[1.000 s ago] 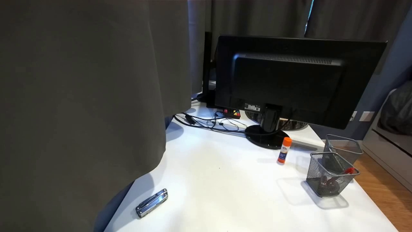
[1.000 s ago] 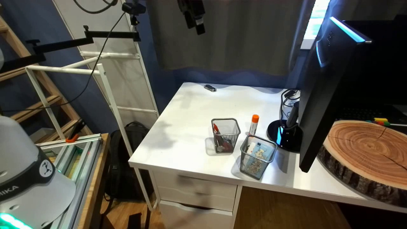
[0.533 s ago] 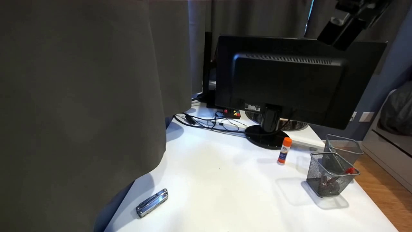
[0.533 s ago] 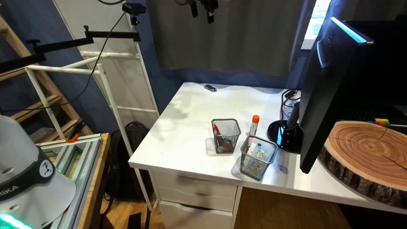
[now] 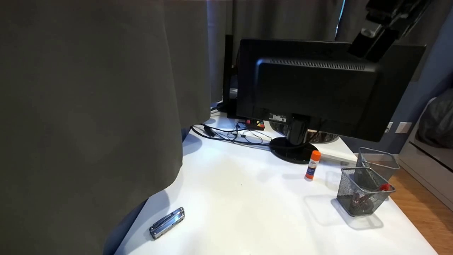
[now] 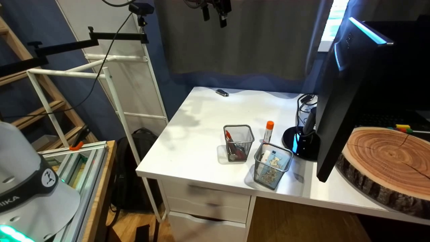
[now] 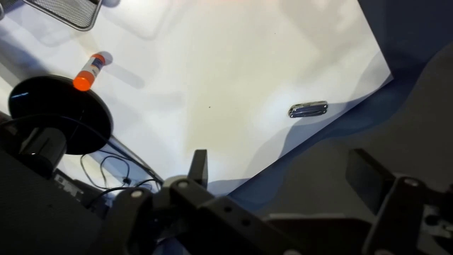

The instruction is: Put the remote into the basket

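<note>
A white desk (image 6: 201, 134) spreads before you in an exterior view, a dark grey curtain (image 6: 262, 43) hanging along its far edge and a white drawer unit (image 6: 188, 203) set beneath its near side. A black monitor (image 5: 318, 81) stands upright on the desk in both exterior views; near its foot (image 6: 307, 150), a round wood slab (image 6: 386, 164) lies flat with its rings facing up. A white section of your arm (image 6: 40, 208) shows at the frame's edge in an exterior view, well apart from the desk. High over the desk hangs your gripper (image 7: 277, 159). Its two fingers (image 7: 200, 168) stand wide apart in the wrist view, and you look down between them onto the curtain and the desk's edge. A grey wire-mesh basket (image 6: 275, 178) holding a blue map-printed card (image 6: 277, 159) stands upright just beside a matching mesh basket (image 6: 247, 148), which holds a red item (image 6: 228, 135) and darker things too unclear for you to name. You cannot tell which of the pair the task means. An orange-capped glue stick (image 5: 312, 165) stands on end near the monitor's foot and both baskets. The remote (image 7: 308, 109), a slim, shiny grey bar with the look of a folded multitool, lies flat on the desk near the curtain-side edge, well apart from the baskets in both exterior views.
</note>
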